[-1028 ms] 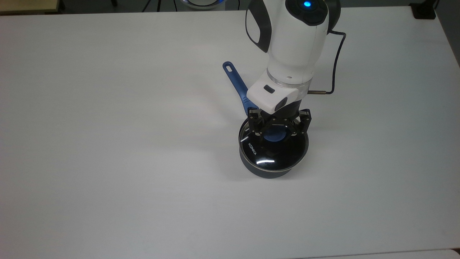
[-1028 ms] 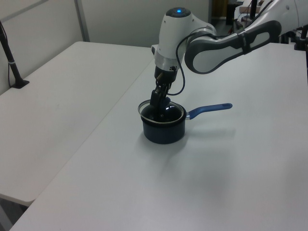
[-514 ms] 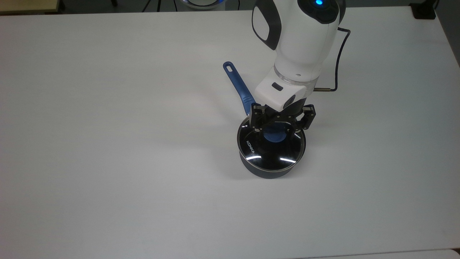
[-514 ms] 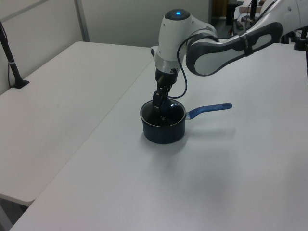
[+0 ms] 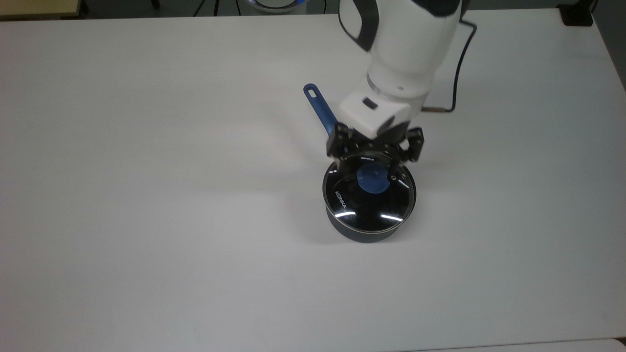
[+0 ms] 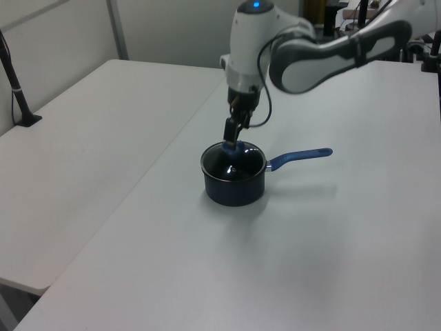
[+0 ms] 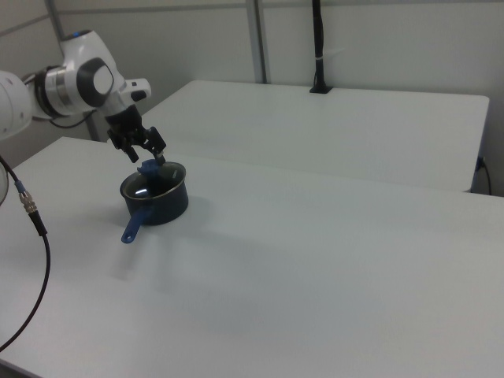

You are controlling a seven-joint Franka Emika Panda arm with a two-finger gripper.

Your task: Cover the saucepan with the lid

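Observation:
The dark grey saucepan (image 5: 359,233) stands on the white table, its long blue handle (image 5: 320,110) pointing toward the top view's upper left. The glass lid (image 5: 362,205) with white lettering lies flat on the saucepan's rim, blue knob (image 5: 372,178) at its centre. My gripper (image 5: 375,152) hangs open just above the knob, one finger to either side, holding nothing. In the left view the gripper (image 6: 233,135) is clear above the saucepan (image 6: 234,187). The right view shows the gripper (image 7: 144,150) above the saucepan (image 7: 157,206) too.
A black cable (image 5: 457,83) loops off the arm's wrist at the top view's right. A second white table (image 6: 89,138) adjoins on the left view's left, with a black post (image 6: 17,89) at its far edge. Bare tabletop (image 5: 171,220) surrounds the saucepan.
The lid came down level onto the saucepan's rim. The gripper then opened off the knob and rose, moving slightly toward the handle side.

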